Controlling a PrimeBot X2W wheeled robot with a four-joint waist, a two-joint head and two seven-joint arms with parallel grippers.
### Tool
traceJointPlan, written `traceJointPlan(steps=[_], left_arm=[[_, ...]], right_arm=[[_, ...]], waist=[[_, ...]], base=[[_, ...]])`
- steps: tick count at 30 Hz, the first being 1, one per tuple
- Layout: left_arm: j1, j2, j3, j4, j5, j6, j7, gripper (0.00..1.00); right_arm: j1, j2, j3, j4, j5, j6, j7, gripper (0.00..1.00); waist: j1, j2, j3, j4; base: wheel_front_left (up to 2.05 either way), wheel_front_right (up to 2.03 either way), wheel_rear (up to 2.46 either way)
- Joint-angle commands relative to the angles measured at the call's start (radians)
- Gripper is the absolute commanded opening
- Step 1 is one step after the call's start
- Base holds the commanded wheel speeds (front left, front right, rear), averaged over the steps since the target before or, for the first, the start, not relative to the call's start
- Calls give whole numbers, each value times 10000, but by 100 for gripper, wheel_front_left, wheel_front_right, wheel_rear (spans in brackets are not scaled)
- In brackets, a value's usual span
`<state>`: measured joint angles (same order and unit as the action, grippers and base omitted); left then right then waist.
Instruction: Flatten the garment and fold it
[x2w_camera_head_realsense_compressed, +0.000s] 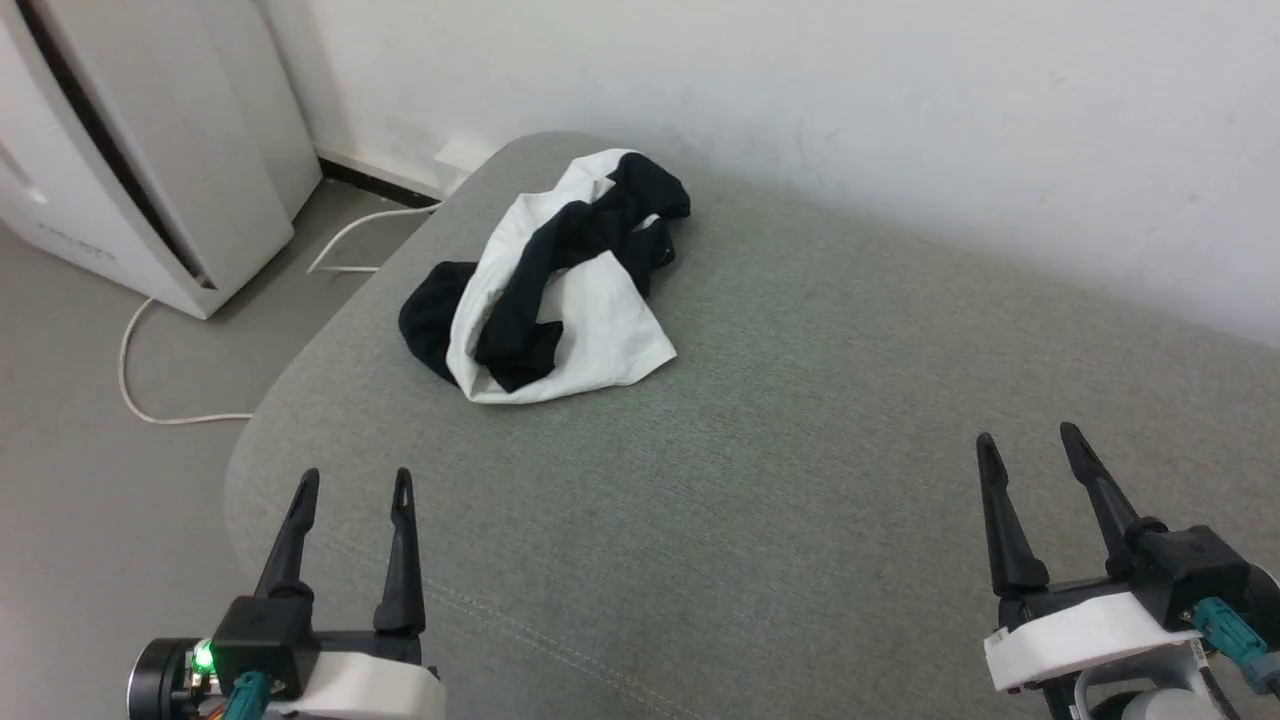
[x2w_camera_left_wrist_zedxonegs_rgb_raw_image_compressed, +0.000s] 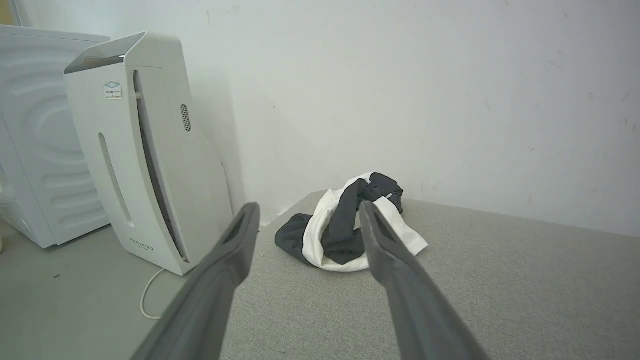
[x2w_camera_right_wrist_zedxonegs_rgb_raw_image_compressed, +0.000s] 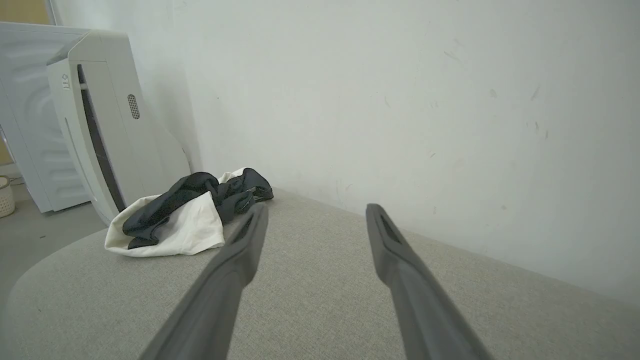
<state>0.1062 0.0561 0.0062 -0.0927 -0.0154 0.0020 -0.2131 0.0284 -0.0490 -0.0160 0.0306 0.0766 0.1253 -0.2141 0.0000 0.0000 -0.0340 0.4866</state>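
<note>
Garment lies in a crumpled heap on the far left part of a grey upholstered cushion, close to its rounded far-left corner and not far from the pale wall. Its white body is bunched and folded over itself, one black sleeve runs across the top of the white cloth, and more black fabric spills out on the heap's left side. The left gripper sits at the near left, above the cushion's near-left edge, with both dark fingers pointing away toward the far side; they stand spread apart with nothing between them, and a green light glows on the wrist housing. In the left wrist view, the left gripper points almost straight at the garment, well short of it. The right gripper sits at the near right, its fingers leaning slightly to the left, likewise parted and empty. In the right wrist view, the right gripper aims at the wall, with the garment off to its left. A white appliance stands on the floor left of the cushion, with a white cable trailing beside it.
</note>
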Motion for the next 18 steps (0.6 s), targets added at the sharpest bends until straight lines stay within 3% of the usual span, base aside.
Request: traceJointPlan(steps=[1, 12, 18], left_arm=[[201, 2, 62, -123, -197, 18, -137, 100], [-364, 14, 210, -15, -1117, -492, -346, 100], [-2056, 827, 77, 71, -1651, -1001, 870, 100]], right_arm=[[97, -11, -17, 19, 93, 45, -128, 100], [113, -12, -124, 64, 99, 50, -337, 100], [258, -12, -377, 83, 107, 54, -462, 100]], waist=[[0, 0, 11, 206], [0, 0, 186, 368], [0, 0, 257, 596]], base=[[0, 0, 0], [0, 0, 0], [0, 0, 0]])
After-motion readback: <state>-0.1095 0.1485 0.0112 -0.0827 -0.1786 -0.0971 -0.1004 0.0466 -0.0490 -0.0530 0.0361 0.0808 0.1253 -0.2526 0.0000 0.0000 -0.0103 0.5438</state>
